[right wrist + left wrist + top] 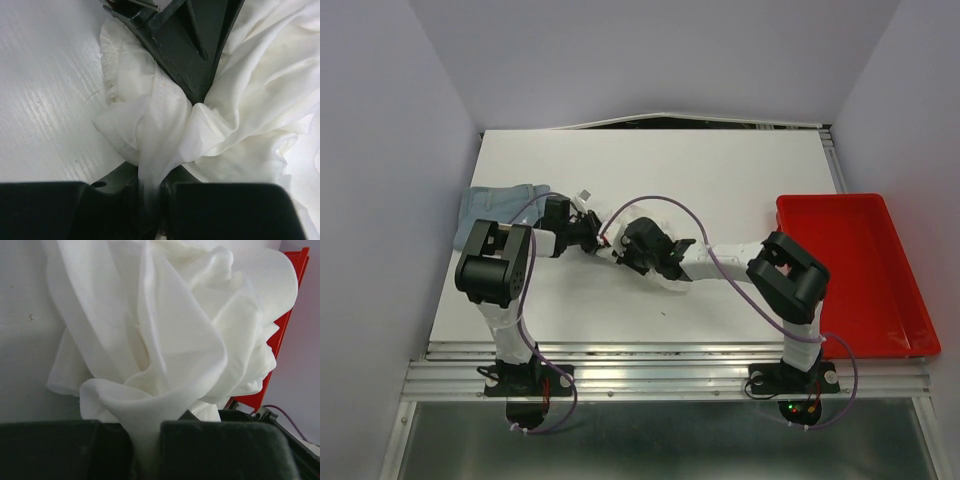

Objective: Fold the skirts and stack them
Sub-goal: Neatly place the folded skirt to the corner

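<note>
The white skirt [165, 335] is bunched in a crumpled heap on the table's middle, with a bit of it showing under the right arm [667, 284]. My left gripper [147, 450] is shut on a fold of it, the cloth pinched between the dark pads. My right gripper [152, 202] is shut on another fold of the white skirt [250, 100], facing the left gripper's fingers [192, 55]. From above, the left gripper [591, 234] and the right gripper [621, 248] nearly meet. The light blue denim skirt [498, 209] lies folded at the table's left edge, behind the left arm.
A red plastic tray [832, 203] sits at the table's right side, and its rim also shows past the cloth [288, 315]. The white table [720, 170] ends at a metal rail in front, and grey walls stand on three sides.
</note>
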Tool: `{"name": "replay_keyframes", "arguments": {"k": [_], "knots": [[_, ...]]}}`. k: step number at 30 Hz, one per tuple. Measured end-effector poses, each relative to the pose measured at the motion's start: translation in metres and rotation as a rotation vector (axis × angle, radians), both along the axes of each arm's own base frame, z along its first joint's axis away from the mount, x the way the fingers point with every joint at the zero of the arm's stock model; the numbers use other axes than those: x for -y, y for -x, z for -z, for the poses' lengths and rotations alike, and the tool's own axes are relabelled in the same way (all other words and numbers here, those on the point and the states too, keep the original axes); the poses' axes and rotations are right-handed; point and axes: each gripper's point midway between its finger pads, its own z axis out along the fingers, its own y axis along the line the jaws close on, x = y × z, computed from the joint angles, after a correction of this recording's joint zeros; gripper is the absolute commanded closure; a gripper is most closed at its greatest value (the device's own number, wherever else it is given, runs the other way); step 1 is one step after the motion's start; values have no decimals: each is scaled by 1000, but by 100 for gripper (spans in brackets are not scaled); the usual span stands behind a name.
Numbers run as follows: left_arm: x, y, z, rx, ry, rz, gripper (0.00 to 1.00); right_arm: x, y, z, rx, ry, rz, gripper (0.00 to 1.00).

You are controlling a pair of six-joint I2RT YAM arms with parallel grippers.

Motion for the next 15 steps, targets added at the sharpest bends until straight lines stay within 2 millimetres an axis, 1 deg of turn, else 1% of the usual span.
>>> {"name": "replay_keyframes", "arguments": {"k": [1, 2, 4, 6, 8, 11, 13, 15], "knots": [[-1, 1, 0, 5, -9, 9, 100, 2, -3, 0, 8, 5, 14, 31], [-2, 0, -1, -1, -24, 10, 100, 4, -5, 0, 8, 5, 29, 23], [-7, -7, -7, 19, -59, 10, 100, 6, -8, -3, 22, 5, 46, 15], [-14, -18, -18, 55, -102, 6, 100, 7, -10, -5, 22, 0, 65, 0], [-22, -33, -30, 112, -156, 1, 100, 13, -11, -14, 13, -13, 89, 0], [-43, -62, -55, 220, -285, -20, 100, 20, -12, -28, -11, -42, 118, 0], [-60, -74, -66, 273, -374, -35, 100, 29, -13, -42, -46, -76, 150, 0], [-74, -77, -73, 301, -432, -41, 100, 40, -17, -55, -78, -117, 182, 0]]}}
